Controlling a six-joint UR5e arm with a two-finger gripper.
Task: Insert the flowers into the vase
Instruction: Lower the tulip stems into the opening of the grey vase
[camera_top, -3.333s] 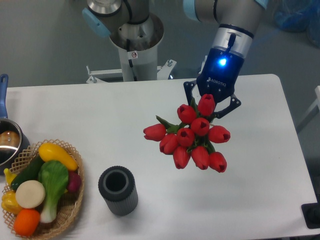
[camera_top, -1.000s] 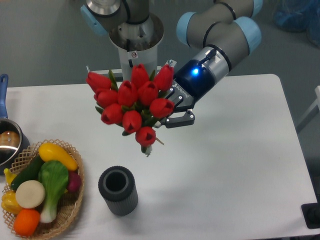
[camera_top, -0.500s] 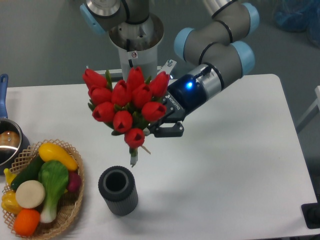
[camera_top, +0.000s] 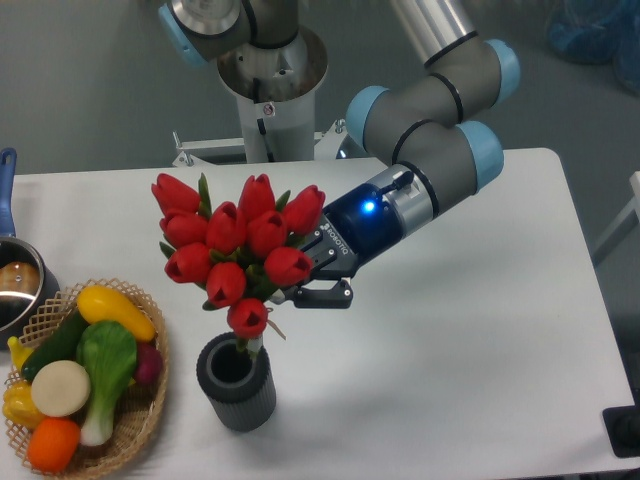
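The flowers (camera_top: 235, 247), a bunch of red closed tulips with green leaves, hang above the vase (camera_top: 236, 382) with the heads leaning up and left. Their stem ends are just above the round mouth of the vase. The vase is a dark grey ribbed cylinder standing upright near the front of the white table (camera_top: 480, 340). My gripper (camera_top: 305, 285) comes in from the right and is shut on the stems just below the heads, a little above and right of the vase.
A wicker basket (camera_top: 140, 420) with colourful vegetables sits at the front left, close beside the vase. A metal pot (camera_top: 15, 290) with a blue handle is at the left edge. The robot base (camera_top: 270, 90) stands behind the table.
My gripper has carried the flowers to the left and toward the front. The stem ends, which hung above the vase half a second ago, are now closer to its mouth.
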